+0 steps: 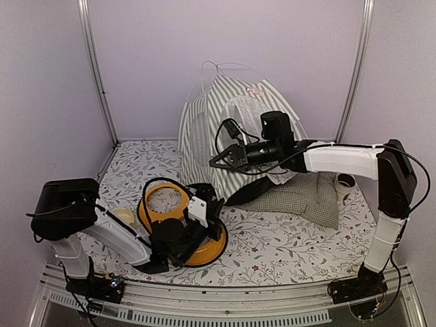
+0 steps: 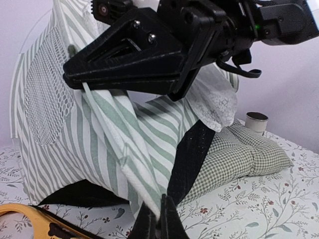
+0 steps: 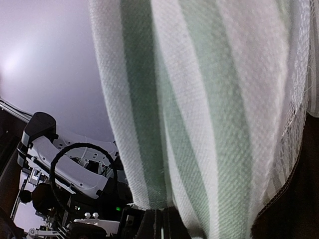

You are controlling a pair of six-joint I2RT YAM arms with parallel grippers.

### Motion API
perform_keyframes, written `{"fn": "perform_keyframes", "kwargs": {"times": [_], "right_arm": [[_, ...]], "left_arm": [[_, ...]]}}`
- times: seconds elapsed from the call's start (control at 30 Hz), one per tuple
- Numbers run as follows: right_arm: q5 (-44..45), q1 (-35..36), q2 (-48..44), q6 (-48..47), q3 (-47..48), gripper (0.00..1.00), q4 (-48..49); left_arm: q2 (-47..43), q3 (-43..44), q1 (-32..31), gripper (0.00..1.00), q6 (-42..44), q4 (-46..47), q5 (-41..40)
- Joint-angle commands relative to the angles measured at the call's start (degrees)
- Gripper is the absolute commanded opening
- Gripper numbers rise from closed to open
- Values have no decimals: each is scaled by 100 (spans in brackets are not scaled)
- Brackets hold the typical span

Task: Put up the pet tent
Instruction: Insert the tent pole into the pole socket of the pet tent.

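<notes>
One pet tent (image 1: 204, 129), one checked cushion (image 1: 306, 196), one orange hoop (image 1: 212, 253), one tube (image 1: 345, 182).

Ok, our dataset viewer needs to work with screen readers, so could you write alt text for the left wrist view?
The right gripper, a black claw filling the top, pinches a fold of the green-and-white striped pet tent; the fold runs down into the shut left gripper at the bottom edge. A green-checked cushion lies behind on the right.
</notes>
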Motion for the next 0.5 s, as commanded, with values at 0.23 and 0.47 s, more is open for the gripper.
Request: {"fn": "perform_keyframes", "kwargs": {"times": [0.23,0.47], "right_arm": [[1232,-534,-546,207,82,0,1707],[1191,-502,-698,235,-22,0,1726]], "left_arm": [[338,-334,-821,0,-28,-1302,1147],[329,-336,-786,0,-72,-1315,1160]]}}
